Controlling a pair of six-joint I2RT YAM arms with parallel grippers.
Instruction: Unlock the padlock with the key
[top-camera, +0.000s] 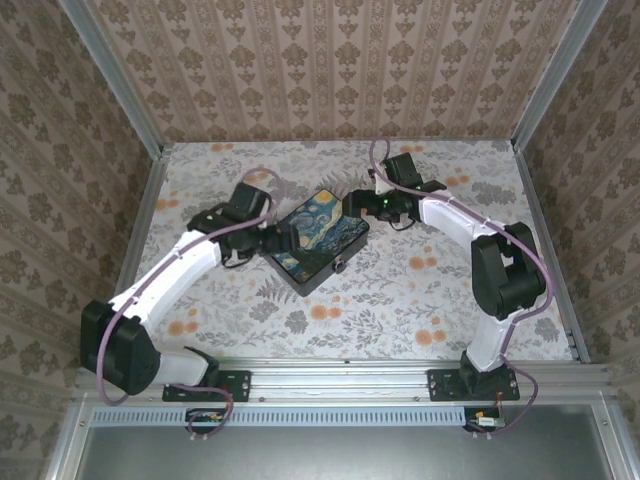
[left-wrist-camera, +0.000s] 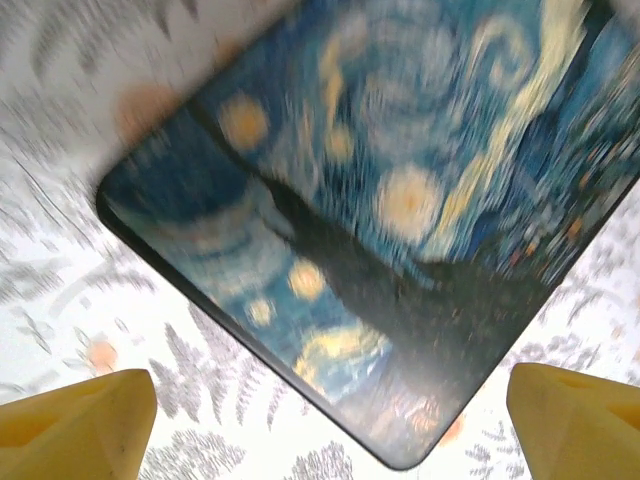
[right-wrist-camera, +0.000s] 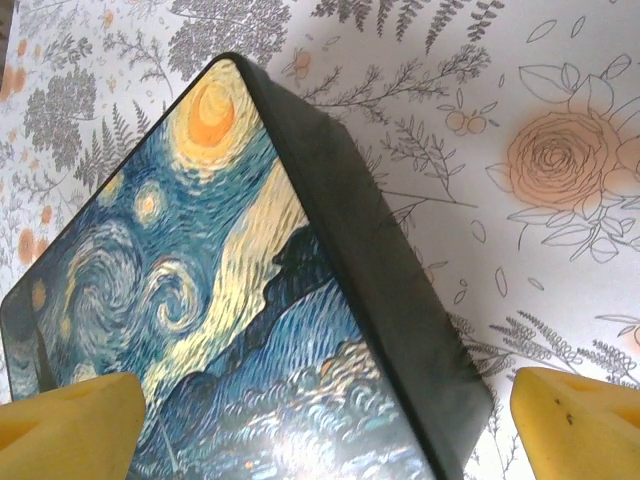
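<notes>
Yellow fingers (left-wrist-camera: 80, 425) of the left gripper (left-wrist-camera: 330, 428) stand wide apart at the lower corners of its wrist view, grasping nothing. The right gripper (right-wrist-camera: 325, 425) is spread just as wide and is also empty.

The padlock cannot be made out for sure. A small dark nub (top-camera: 341, 266) juts from the box (top-camera: 318, 238) on its long side facing the tabletop's near right corner. It is too small to tell its shape, its long axis or which way it points.

The box lies flat near the middle of the tabletop (top-camera: 440, 300), its long axis running from far right to near left. The left gripper sits at its left corner and the right gripper at its far corner; whether either touches it I cannot tell. The left wrist view is blurred, and both wrist views cut the lid off at the frame.

Bare tabletop lies open all round the box, widest toward the right edge. Walls (top-camera: 330, 70) close the left, far and right edges.
</notes>
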